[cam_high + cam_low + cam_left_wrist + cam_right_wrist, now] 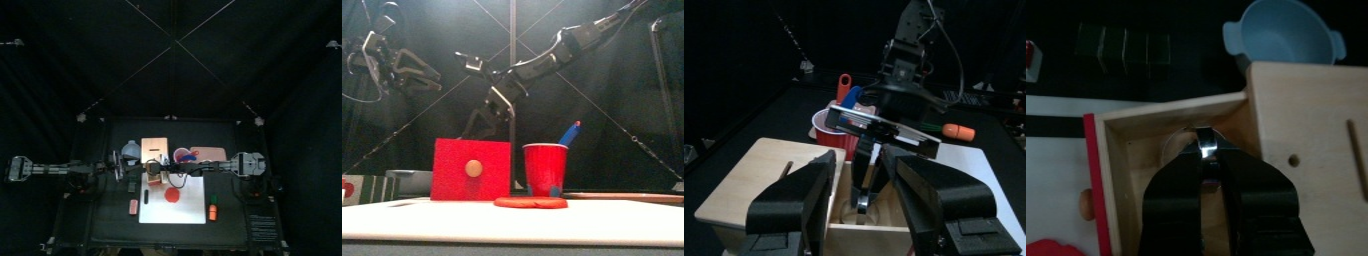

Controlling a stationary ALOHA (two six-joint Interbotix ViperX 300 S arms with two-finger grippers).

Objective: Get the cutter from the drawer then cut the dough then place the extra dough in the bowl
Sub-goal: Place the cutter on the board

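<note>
- The right pincer (1207,162) reaches down into the open drawer (1149,150) of the wooden box (1307,110). Its jaws are narrow, pinched on the shiny metal cutter (1204,148).
- The left pincer (865,172) hovers over the box with its jaws wide, holding nothing.
- The dough (171,196) lies flat on the white board (194,215), in front of the box.
- The bowl (1283,35) stands just beside the box.
</note>
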